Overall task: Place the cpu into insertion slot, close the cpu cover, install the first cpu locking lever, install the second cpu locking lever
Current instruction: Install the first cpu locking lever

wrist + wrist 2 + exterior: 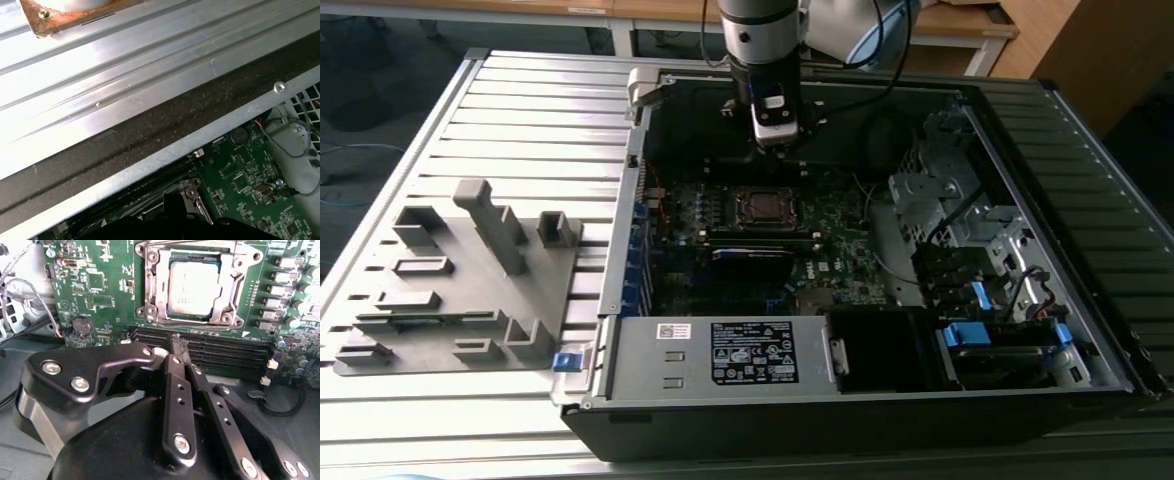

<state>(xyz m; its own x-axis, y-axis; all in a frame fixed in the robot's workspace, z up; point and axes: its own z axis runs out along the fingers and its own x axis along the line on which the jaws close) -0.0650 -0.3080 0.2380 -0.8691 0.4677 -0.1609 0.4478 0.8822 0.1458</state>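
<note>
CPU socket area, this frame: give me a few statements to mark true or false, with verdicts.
1. The cpu lies in the socket. True.
2. The end effector is holding the cpu. False: its fingers are together with nothing between them, short of the socket.
3. The cpu cover lies around the chip, whose metal top shows through the opening. True.
4. In the exterior view, the grey fixture tray sits inside the computer case. False: it lies outside, to the exterior view's left.

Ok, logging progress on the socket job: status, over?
Claw shut, empty, above the memory slots. Cpu seated in socket, cpu cover down around it. Nothing in the way.
</note>
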